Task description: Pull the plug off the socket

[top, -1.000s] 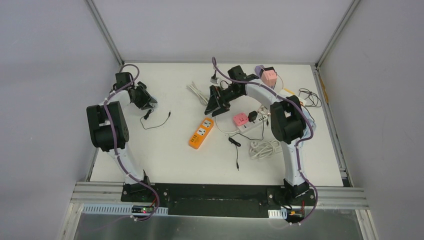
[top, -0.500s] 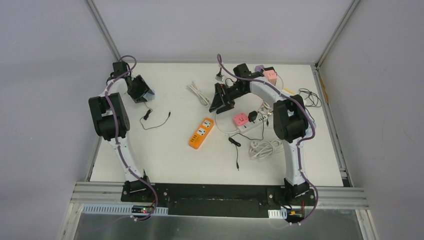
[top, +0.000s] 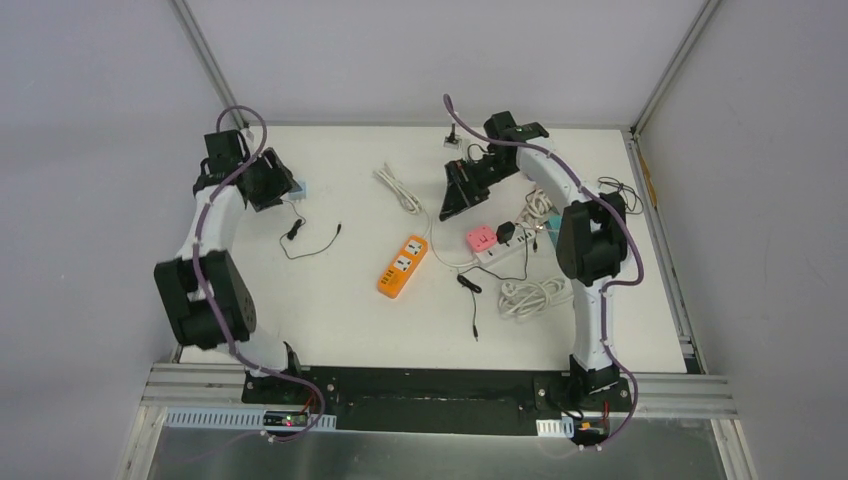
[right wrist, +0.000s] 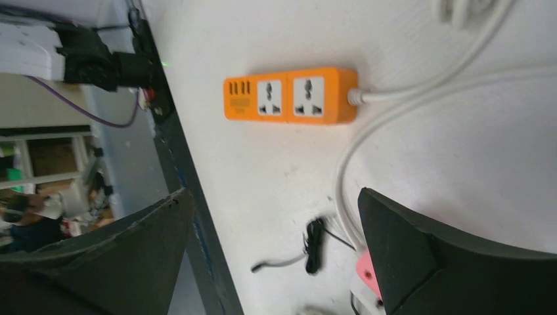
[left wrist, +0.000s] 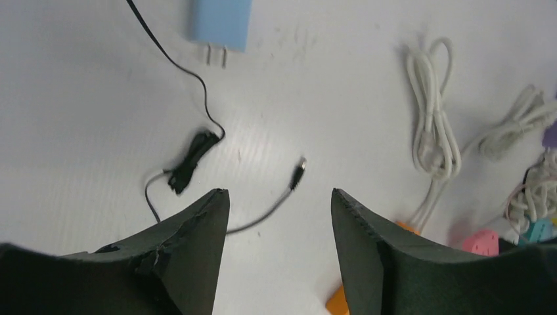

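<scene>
Plug [top: 505, 233]: black, located right of centre on the desk [top: 330, 320], standing at a white socket strip [top: 497, 254] and just beside a pink socket block [top: 481, 238]. At this size, the top view does not confirm whether its pins are fully seated. Neither arm is in contact with it.

Right pincer [top: 456, 196]: open. The wrist view shows both fingers [right wrist: 407, 243] spread wide with nothing between them. It hangs over the far middle of the desk, apart from the plug, on the plug's far-left side. Below it lies an orange power strip [right wrist: 289, 96] with both of its sockets unoccupied and a white cord leaving one end.

Left pincer [top: 277, 186]: open. The wrist view shows its fingers [left wrist: 197, 230] parted and holding nothing. It is at the far-left of the desk, well apart from the plug.

Other items noted:
- A blue adapter [left wrist: 221, 23] lies flat just beyond the left pincer with two pins exposed.
- A thin black cable [left wrist: 190, 161] is partly bunched, and its loose connector end rests on the desk.
- A white cable bundle [left wrist: 430, 125] lies to the right of that cable.
</scene>
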Available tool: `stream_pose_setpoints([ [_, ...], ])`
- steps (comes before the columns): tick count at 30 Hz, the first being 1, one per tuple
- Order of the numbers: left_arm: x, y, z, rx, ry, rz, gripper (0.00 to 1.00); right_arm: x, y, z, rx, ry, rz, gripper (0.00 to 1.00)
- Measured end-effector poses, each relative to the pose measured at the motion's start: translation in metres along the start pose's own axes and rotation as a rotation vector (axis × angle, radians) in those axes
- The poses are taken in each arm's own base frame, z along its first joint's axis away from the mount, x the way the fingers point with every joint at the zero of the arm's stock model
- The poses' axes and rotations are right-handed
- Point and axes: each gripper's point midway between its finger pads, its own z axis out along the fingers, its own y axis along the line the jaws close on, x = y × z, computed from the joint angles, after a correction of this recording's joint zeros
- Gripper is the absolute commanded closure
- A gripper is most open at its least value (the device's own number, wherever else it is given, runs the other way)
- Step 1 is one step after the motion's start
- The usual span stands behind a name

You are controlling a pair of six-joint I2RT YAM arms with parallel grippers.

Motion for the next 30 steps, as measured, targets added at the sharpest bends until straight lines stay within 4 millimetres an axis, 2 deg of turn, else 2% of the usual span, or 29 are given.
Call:
stream_pose_setpoints([
  [3,0.014,-0.027,-0.041,0.057,-0.071,0.064,0.41,0.009,-0.004,-0.023,0.058,0.024,-0.056,0.0],
  [8,0.046,-0.075,-0.086,0.169,-0.16,0.191,0.37,0.017,-0.004,-0.071,0.197,0.056,-0.203,0.0],
  [9,0.052,-0.081,-0.093,0.187,-0.176,0.213,0.31,0.017,-0.002,-0.08,0.23,0.061,-0.233,0.0],
  [11,0.062,-0.086,-0.107,0.214,-0.218,0.245,0.05,0.016,0.002,-0.096,0.298,0.071,-0.277,0.0],
  [12,0.064,-0.085,-0.115,0.221,-0.254,0.261,0.01,0.015,0.003,-0.104,0.336,0.075,-0.293,0.0],
  [15,0.067,-0.078,-0.133,0.225,-0.376,0.27,0.01,0.01,0.009,-0.126,0.428,0.092,-0.321,0.0],
  [18,0.077,-0.069,-0.139,0.227,-0.439,0.238,0.02,0.008,0.016,-0.137,0.445,0.086,-0.323,0.0],
  [21,0.087,-0.07,-0.137,0.265,-0.432,0.198,0.08,0.016,0.018,-0.137,0.419,0.099,-0.307,0.0],
  [26,0.106,-0.091,-0.124,0.385,-0.31,0.131,0.08,0.044,0.019,-0.128,0.36,0.184,-0.262,0.0],
  [30,0.149,-0.116,-0.105,0.439,-0.137,0.172,0.14,0.056,0.025,-0.126,0.329,0.211,-0.261,0.0],
])
